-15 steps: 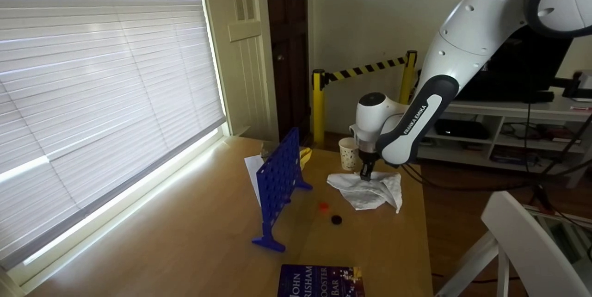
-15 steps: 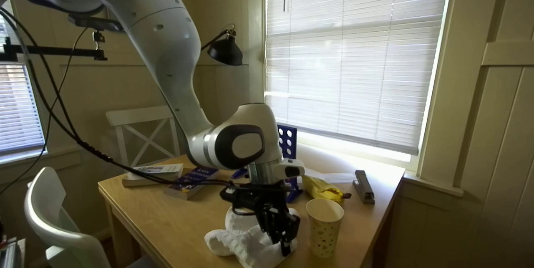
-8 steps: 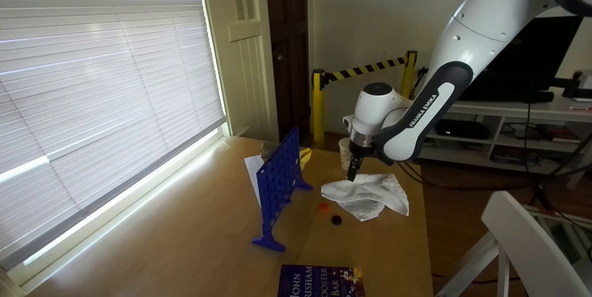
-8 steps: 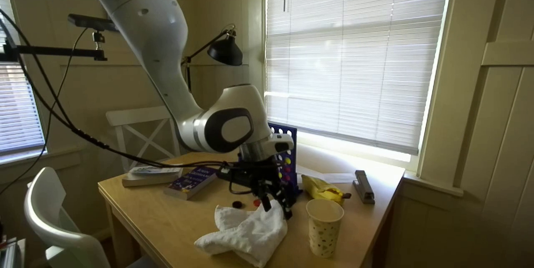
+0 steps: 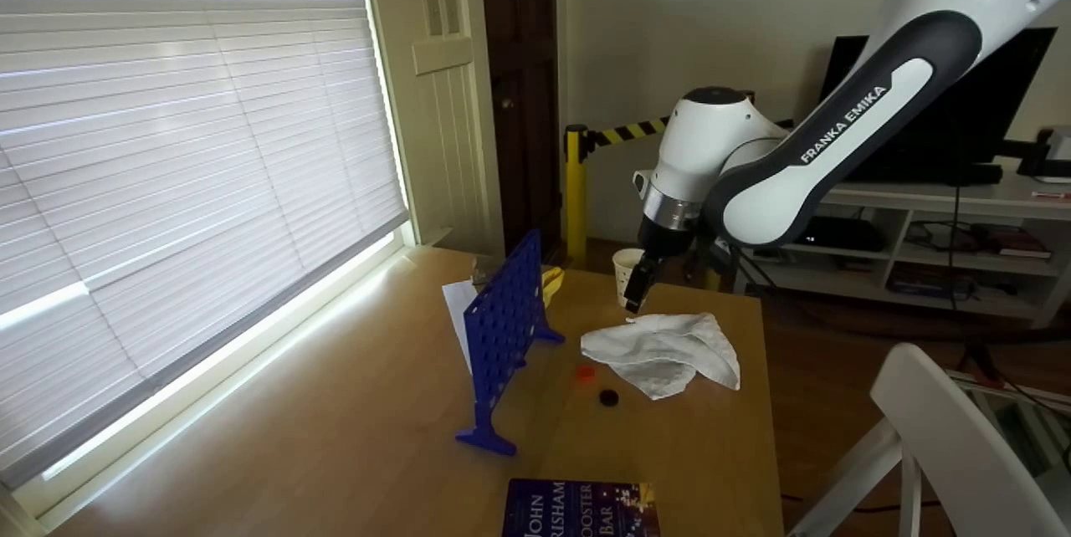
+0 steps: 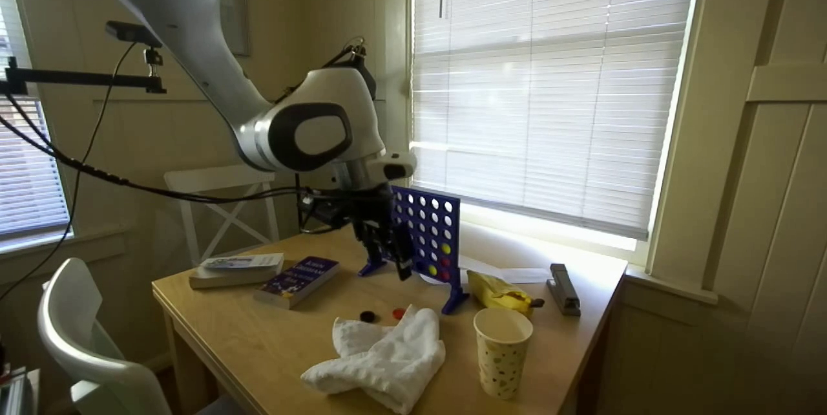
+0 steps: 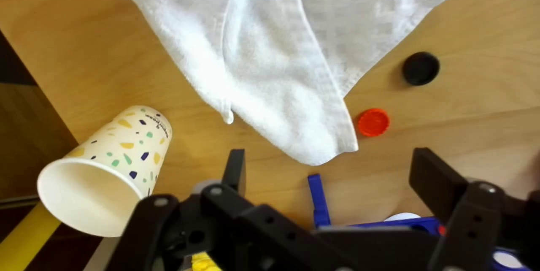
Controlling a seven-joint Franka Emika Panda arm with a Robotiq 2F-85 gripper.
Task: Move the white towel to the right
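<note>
The white towel (image 6: 387, 360) lies crumpled and partly folded on the wooden table. It shows in both exterior views, near the table's edge (image 5: 661, 353). In the wrist view the towel (image 7: 261, 64) fills the upper middle, and its lower corner points at the gap between the fingers. My gripper (image 7: 330, 159) stands wide open with nothing held. Seen from outside, the gripper (image 6: 391, 269) hangs tilted above the table, clear of the cloth and beside the blue game board. Its dark fingertips (image 5: 634, 303) are above the far edge of the towel.
A speckled paper cup (image 6: 504, 353) stands close to the towel. The blue game board (image 5: 506, 336) rises next to it. A red disc (image 7: 373, 122) and a black disc (image 7: 421, 68) lie near the cloth. Also around are a yellow pouch (image 6: 501, 292), a stapler (image 6: 565, 289) and books (image 6: 297, 280).
One second ago my gripper was down at the towel. The fingers have since parted, the towel has shifted slightly and spread, and the arm has risen away, leaving the cloth on the table.
</note>
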